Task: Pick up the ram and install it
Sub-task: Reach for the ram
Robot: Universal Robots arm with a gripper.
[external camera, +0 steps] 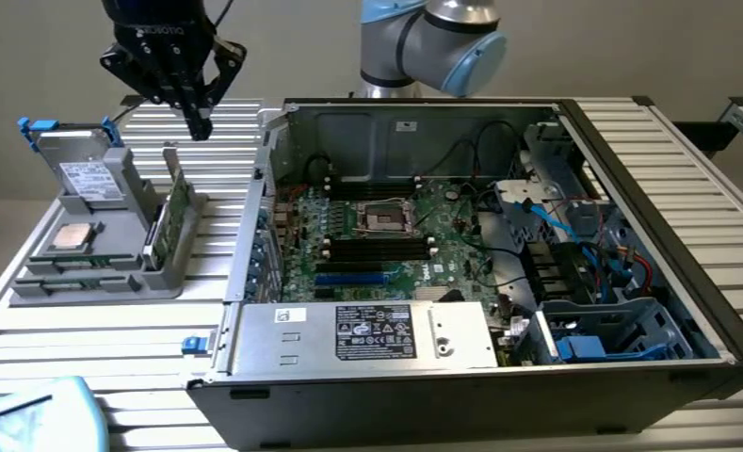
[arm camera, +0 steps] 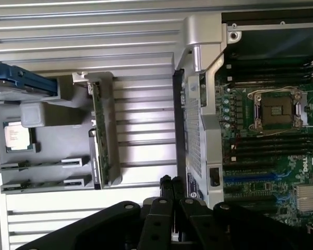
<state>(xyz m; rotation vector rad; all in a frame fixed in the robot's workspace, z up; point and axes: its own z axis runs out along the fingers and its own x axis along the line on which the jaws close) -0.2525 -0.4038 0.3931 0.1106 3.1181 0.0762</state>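
The claw [external camera: 199, 127] hung above the slatted worktop [external camera: 82, 330] with its fingers pressed together and nothing between them; in the wrist view the claw [arm camera: 171, 182] sat over the strip of worktop between the grey parts holder [external camera: 95, 282] and the side wall of the open computer case [external camera: 472, 377]. The ram [external camera: 174, 212] stood on edge in the holder's two front slots, untouched, its edges running toward the case in the wrist view. Beside it in the same holder lay the square processor [external camera: 72, 237] and the drive with blue clips [external camera: 88, 174]. Inside the case the motherboard [external camera: 384, 235] was exposed, with dark memory slots [external camera: 378, 250] lying near the processor socket [external camera: 384, 217]; none was filled yet. By this showing the work stood at the approach to the pick, with no grasp made. A grasp here would seem to call for the fingers to part, the claw to line up over a stick's top edge and along its length, and a straight descent that kept clear of the holder's walls.
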